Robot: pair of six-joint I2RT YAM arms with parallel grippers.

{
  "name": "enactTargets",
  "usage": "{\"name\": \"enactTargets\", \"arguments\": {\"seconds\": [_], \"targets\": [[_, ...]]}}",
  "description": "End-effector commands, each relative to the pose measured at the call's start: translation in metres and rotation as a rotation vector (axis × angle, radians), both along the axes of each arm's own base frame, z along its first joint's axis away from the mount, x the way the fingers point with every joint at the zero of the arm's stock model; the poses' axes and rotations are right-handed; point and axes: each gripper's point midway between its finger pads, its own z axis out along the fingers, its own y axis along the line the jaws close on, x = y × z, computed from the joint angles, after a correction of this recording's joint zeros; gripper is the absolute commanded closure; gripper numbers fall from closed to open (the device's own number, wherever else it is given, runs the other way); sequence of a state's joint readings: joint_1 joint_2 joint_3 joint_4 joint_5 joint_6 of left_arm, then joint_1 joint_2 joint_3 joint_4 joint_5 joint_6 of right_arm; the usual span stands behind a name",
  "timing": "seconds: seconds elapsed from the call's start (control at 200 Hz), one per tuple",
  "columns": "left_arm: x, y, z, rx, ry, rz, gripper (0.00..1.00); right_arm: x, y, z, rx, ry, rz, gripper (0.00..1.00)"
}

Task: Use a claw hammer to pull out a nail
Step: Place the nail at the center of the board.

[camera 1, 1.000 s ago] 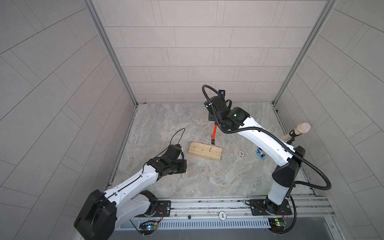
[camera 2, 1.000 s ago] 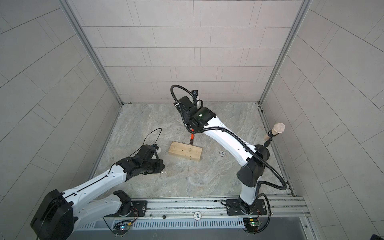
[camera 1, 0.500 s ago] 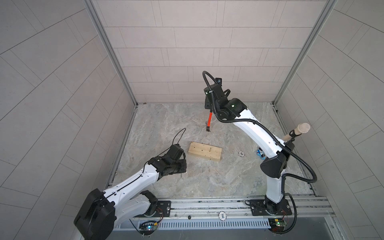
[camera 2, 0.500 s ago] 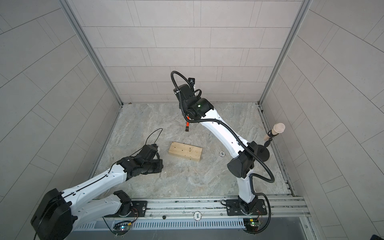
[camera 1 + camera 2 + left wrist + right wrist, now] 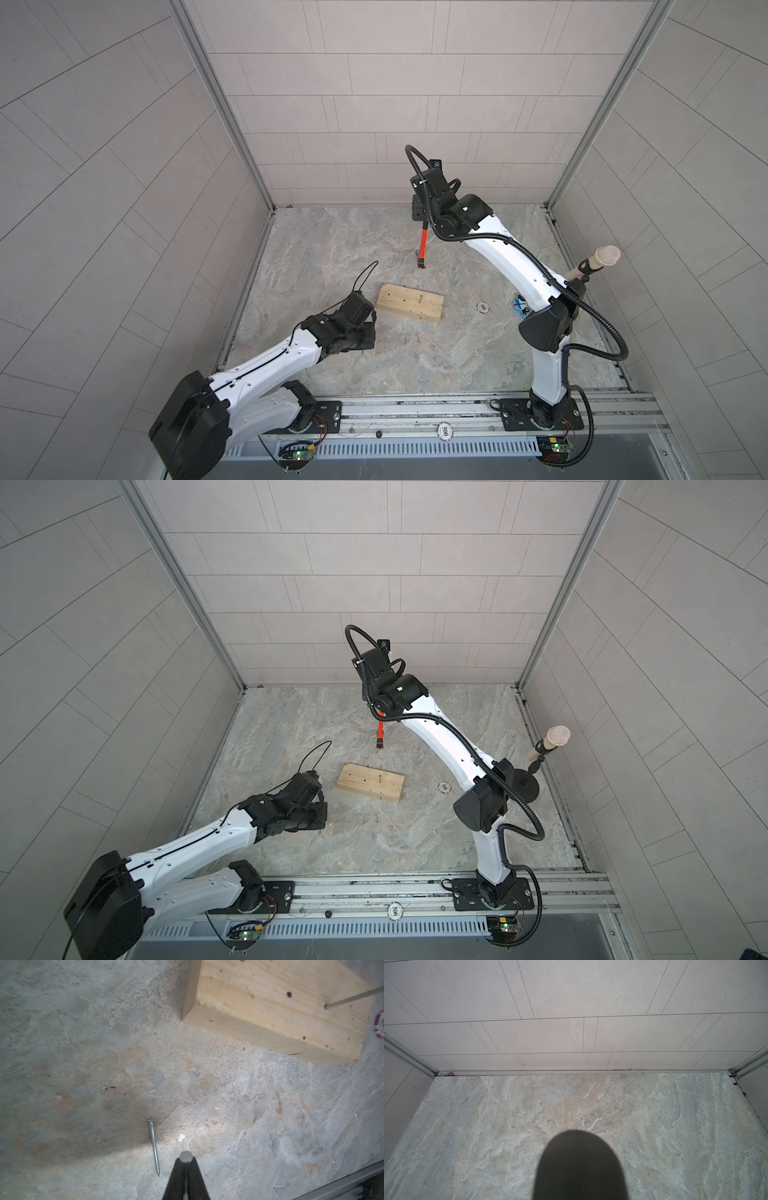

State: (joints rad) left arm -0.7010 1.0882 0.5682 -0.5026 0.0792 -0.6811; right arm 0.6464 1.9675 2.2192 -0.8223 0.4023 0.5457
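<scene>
My left gripper (image 5: pixel 186 1164) is clenched on a round-headed grey nail (image 5: pixel 186 1156). A loose steel nail (image 5: pixel 154 1147) lies on the floor just beside it. Further out, a pale wooden block (image 5: pixel 280 1012) has a third nail (image 5: pixel 353 998) sticking out of its top, and a purple-rimmed disc (image 5: pixel 380 1024) lies past it. The mottled grey stone floor (image 5: pixel 353 249) is boxed in by pale tiled walls (image 5: pixel 374 104). My right gripper (image 5: pixel 419 214) grasps the claw hammer (image 5: pixel 422 245), which has a black head, orange-red shaft and black handle. It hangs head-down beyond the block.

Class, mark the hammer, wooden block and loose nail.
hammer (image 5: pixel 423 243): in a top view, orange shaft.
wooden block (image 5: pixel 401 297): in a top view, top face.
loose nail (image 5: pixel 154 1147): left wrist view, middle of shank.
</scene>
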Motion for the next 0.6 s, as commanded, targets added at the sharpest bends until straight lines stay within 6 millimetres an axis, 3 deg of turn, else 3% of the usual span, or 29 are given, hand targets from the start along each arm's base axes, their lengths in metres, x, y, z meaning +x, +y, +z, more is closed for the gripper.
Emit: {"name": "enactTargets", "arguments": {"seconds": [0.0, 0.596], "targets": [[-0.003, 0.007, -0.008, 0.059, 0.020, 0.006, 0.98, 0.004, -0.014, 0.025, 0.039, -0.060, -0.039, 1.00], [-0.004, -0.010, -0.033, 0.101, 0.083, 0.025, 0.98, 0.007, -0.028, 0.020, 0.028, -0.039, -0.060, 1.00]]}}
